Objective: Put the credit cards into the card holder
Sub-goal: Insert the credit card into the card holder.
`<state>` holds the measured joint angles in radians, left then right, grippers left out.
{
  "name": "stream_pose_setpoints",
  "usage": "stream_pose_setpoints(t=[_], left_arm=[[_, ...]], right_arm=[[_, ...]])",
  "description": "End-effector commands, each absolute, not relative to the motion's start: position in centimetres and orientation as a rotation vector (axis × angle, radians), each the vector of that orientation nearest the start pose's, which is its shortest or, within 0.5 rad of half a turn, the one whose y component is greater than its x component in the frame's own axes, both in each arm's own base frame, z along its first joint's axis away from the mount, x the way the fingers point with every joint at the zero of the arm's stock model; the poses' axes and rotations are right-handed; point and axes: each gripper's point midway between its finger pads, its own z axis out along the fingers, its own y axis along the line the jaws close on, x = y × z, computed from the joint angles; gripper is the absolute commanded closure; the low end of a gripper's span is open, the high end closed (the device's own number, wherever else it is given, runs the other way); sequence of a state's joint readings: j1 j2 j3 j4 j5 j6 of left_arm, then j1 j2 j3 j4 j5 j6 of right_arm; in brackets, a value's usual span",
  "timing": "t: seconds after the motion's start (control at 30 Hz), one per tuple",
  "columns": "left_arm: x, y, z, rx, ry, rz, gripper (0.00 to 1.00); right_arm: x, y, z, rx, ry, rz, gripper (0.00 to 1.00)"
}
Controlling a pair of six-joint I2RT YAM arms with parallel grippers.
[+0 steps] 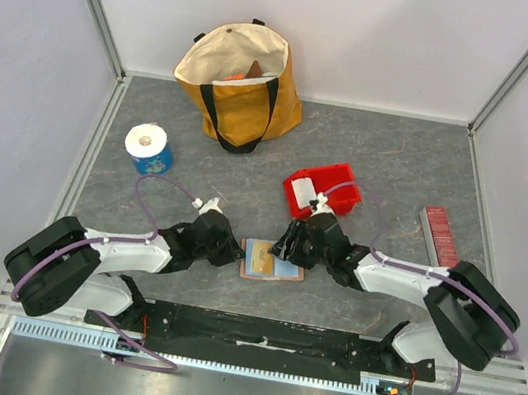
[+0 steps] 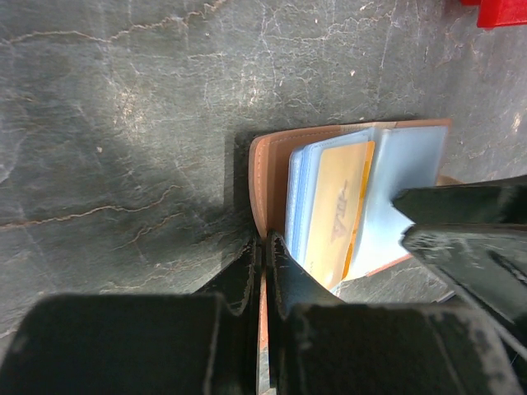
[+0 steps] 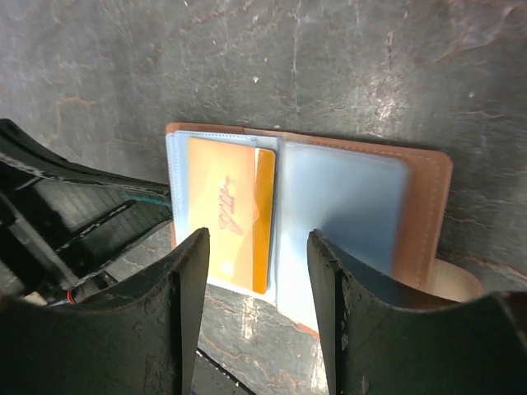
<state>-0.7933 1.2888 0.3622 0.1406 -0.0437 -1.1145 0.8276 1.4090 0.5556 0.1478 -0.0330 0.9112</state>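
The tan card holder (image 1: 271,262) lies open on the grey table between both arms. In the left wrist view, my left gripper (image 2: 265,243) is shut on the leather edge of the card holder (image 2: 268,177). A yellowish credit card (image 3: 226,206) sits in a light blue clear sleeve on the holder's left page. The page next to it (image 3: 342,206) looks light blue, and I cannot tell whether a card is in it. My right gripper (image 3: 257,247) hangs open just over the holder (image 3: 428,206), with nothing between its fingers. No loose cards are in view.
A red bin (image 1: 321,192) stands just behind the right gripper. A yellow tote bag (image 1: 243,78) is at the back. A white roll on a blue base (image 1: 148,146) is at the left. A dark-red ribbed bar (image 1: 438,235) lies at the right.
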Motion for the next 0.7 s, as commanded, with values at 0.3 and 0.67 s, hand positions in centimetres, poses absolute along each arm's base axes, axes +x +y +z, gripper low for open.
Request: stream_pose_setpoints(t=[0.3, 0.67], left_arm=[[18.6, -22.0, -0.2, -0.333, 2.582, -0.636, 0.98], [18.9, -22.3, -0.2, -0.292, 2.601, -0.611, 0.98]], right_arm=[[21.5, 33.8, 5.0, -0.094, 2.458, 1.103, 0.48], [21.7, 34.8, 5.9, -0.175, 2.403, 1.164, 0.55]])
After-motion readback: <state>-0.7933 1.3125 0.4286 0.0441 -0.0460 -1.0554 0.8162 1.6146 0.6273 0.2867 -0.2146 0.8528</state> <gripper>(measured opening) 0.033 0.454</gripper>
